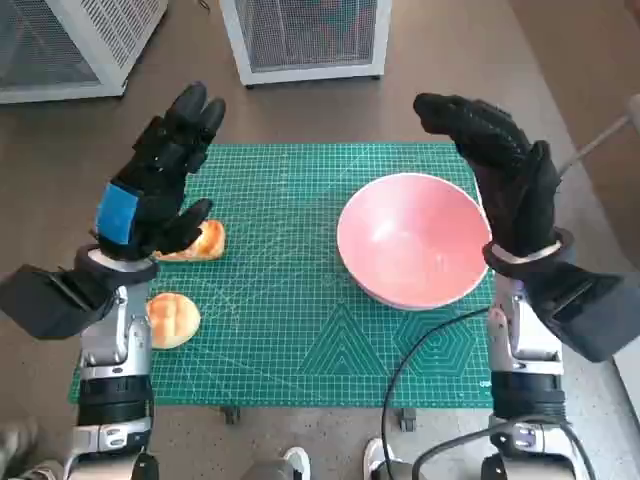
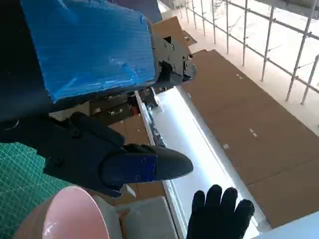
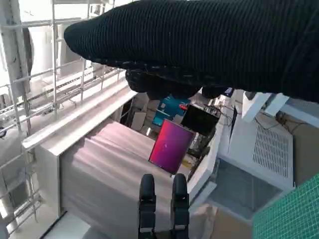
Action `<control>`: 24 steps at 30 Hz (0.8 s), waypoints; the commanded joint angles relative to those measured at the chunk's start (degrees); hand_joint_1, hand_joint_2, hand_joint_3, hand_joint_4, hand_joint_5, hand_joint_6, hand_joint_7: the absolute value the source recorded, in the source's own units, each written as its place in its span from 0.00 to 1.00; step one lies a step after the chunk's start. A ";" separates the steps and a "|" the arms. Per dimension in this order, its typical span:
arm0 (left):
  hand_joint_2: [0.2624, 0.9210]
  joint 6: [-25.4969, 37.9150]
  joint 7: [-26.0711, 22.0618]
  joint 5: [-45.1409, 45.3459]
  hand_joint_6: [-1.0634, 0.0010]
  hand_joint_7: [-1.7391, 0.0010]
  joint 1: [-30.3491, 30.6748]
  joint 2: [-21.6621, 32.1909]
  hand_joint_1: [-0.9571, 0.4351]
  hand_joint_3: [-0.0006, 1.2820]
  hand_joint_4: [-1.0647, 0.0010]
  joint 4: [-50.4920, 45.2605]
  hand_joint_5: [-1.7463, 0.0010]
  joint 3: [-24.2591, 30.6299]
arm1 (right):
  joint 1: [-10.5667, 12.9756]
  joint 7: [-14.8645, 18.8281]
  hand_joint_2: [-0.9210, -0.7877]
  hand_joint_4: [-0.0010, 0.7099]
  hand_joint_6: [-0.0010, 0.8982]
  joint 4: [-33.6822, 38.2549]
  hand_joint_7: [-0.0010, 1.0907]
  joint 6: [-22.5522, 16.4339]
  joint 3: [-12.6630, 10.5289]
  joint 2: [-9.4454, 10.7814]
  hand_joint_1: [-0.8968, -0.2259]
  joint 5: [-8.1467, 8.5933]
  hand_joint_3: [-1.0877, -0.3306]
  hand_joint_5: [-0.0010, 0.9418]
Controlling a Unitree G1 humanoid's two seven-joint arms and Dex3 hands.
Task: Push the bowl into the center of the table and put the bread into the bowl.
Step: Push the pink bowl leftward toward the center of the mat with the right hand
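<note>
**Bowl off-centre, bread outside it: both steps are waiting**

In the head view, the pink bowl (image 1: 414, 240) is sitting on the right half of the green cutting mat (image 1: 290, 300), not in the middle, so I judge the push is not yet done. Two pieces of bread are lying at the mat's left edge: one roll (image 1: 203, 241) is partly showing beside the left hand (image 1: 160, 180), and a second roll (image 1: 173, 319) is lying nearer the robot, clear of both hands. Neither is in the bowl, so that step is also remaining. The left hand is hovering over the mat's left side with its fingers spread, holding nothing. The right hand (image 1: 500, 175) is hanging beyond the bowl's right rim, fingers apart and empty; it is not touching the rim. The mat is showing only a printed grid and line patterns; no writing is legible.

In the left wrist view, the blue-taped hand (image 2: 99, 114) is showing its fingers extended with nothing between them; the bowl's pink rim (image 2: 70, 214) is peeping in below, and the gloved fingertips of the right hand (image 2: 219, 211) are showing apart. No label is readable.

In the right wrist view, the knitted glove (image 3: 209, 45) is filling the top and its fingers are barely showing. A corner of the mat (image 3: 294, 214) is appearing, and a magenta panel (image 3: 172, 145) is standing among distant clutter, with no readable text
</note>
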 commanded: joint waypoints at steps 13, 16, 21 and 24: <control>1.00 -0.13 -0.52 -0.56 0.77 0.99 -0.77 -0.02 0.20 0.33 0.79 1.06 1.00 0.23 | 0.70 0.35 0.00 0.24 0.00 0.72 0.45 0.52 -0.11 -0.17 0.34 0.17 0.42 0.00; 1.00 -0.12 -0.71 -0.65 0.77 0.99 -0.84 0.02 0.20 0.33 0.79 1.14 1.00 0.26 | 0.72 0.34 0.00 0.24 0.00 0.64 0.45 0.56 -0.10 -0.17 0.34 0.16 0.42 0.00; 1.00 0.06 -0.84 -0.66 0.77 0.99 -0.89 0.04 0.20 0.32 0.79 1.03 1.00 0.30 | 0.79 0.30 0.00 0.24 0.00 0.47 0.45 0.60 -0.06 -0.16 0.34 0.12 0.42 0.00; 1.00 0.16 -0.83 -0.65 0.77 0.99 -0.93 0.07 0.20 0.32 0.79 0.98 1.00 0.31 | 0.80 0.30 0.00 0.24 0.00 0.46 0.45 0.58 -0.06 -0.18 0.34 0.11 0.42 0.00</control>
